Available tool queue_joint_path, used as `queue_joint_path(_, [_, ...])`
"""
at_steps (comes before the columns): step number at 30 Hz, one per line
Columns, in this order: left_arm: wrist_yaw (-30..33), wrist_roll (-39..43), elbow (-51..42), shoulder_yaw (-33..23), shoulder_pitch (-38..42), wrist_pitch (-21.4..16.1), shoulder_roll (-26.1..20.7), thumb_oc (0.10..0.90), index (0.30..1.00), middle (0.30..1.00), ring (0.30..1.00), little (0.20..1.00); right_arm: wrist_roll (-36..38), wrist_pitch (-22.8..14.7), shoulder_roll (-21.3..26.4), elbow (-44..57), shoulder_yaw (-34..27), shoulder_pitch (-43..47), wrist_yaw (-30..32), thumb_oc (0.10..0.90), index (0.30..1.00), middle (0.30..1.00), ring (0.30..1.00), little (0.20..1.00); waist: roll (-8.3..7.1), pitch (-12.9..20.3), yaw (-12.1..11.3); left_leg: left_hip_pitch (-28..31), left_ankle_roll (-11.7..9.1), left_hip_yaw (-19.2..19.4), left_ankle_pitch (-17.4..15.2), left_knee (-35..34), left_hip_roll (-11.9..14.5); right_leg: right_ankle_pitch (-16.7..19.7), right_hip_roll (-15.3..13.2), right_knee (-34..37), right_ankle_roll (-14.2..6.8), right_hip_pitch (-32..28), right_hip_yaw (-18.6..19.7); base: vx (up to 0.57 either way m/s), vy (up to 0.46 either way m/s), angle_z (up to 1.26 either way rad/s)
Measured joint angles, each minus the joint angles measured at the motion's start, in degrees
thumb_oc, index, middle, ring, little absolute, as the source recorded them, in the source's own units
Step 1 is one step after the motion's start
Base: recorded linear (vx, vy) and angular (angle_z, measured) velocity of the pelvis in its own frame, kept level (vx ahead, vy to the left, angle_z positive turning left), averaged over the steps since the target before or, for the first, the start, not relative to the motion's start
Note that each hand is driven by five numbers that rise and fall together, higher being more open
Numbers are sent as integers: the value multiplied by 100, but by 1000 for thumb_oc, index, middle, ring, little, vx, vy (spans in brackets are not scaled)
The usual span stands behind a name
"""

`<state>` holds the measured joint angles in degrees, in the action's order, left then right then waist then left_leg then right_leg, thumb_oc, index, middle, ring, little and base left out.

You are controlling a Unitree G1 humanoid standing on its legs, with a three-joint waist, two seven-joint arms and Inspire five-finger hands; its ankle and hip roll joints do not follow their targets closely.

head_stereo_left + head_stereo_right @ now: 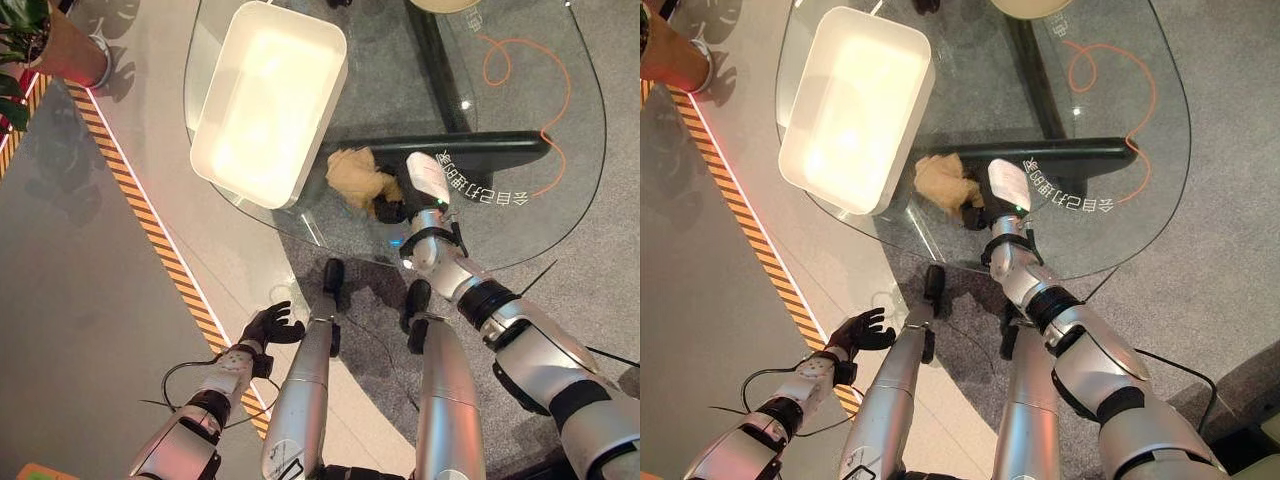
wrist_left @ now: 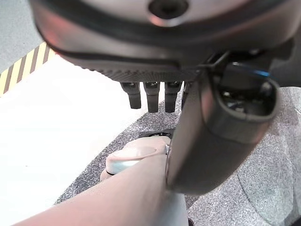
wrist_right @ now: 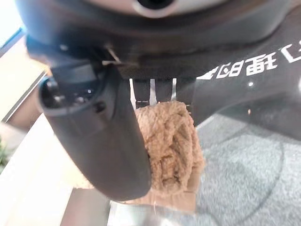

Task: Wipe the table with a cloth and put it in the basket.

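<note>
Gripping the tan cloth (image 1: pixel 360 177) with my right hand (image 1: pixel 415 190), fingers curled round it, I have it bunched on the glass counter (image 1: pixel 520 120) just beside the white basket (image 1: pixel 268 100). My left hand (image 1: pixel 272 325) is held well above the floor, fingers relaxed apart.

- Two silver-grey metal arms, ringed with black bands at the joints.
- Dark left hand (image 1: pixel 270 325), its black fingers (image 2: pixel 153 96) ribbed.
- Dark right hand (image 1: pixel 395 208) with a white cover on its back.
</note>
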<state>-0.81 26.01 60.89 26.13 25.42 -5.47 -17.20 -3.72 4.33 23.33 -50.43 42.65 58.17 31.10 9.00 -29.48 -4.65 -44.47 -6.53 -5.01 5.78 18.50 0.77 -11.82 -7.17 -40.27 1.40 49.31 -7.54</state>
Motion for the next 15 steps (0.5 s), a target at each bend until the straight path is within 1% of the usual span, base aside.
queue_joint_path(4, [-6,8,-39,7,-2,5,-29,800,900,900,900,900,174,-50,77,-73,-259,55,207,100,300,300,300,200,-19,-9,9,-79,63,15,22,34,-32,60,-12,26,-30,34,3,-21,0,1])
queue_joint_path(5, [-8,9,-50,1,1,5,-35,800,900,900,900,900,182,-67,104,-98,-315,72,263,100,300,300,300,200,-25,-11,9,-88,42,14,-10,44,-43,7,-22,33,-41,37,9,60,-9,2])
queue_joint_path(6, [-12,12,-60,9,2,5,-50,800,900,900,900,900,218,-100,126,-175,-390,104,336,100,300,300,300,200,-44,-21,12,-89,87,22,26,23,-54,75,-41,36,-40,41,10,-80,-5,3])
queue_joint_path(8, [-25,12,-99,8,-4,7,-100,800,900,900,900,900,319,-123,150,-323,-468,227,464,100,300,300,300,200,-93,-50,24,-92,84,28,29,-1,-75,50,-56,52,-59,54,22,-38,-4,1])
queue_joint_path(12, [-100,16,-133,13,-14,6,-167,800,900,900,900,900,699,-131,286,-766,-1135,406,790,100,300,300,300,200,-163,-85,15,-89,123,44,28,33,-121,47,-98,69,-105,21,35,-20,-6,2])
queue_joint_path(15, [-106,17,-132,-1,-9,10,-180,800,900,900,900,900,962,-117,606,-1212,-1624,613,1029,100,300,300,300,200,-185,-99,17,-117,149,55,26,28,-130,111,-101,165,-154,2,38,0,-33,-1])
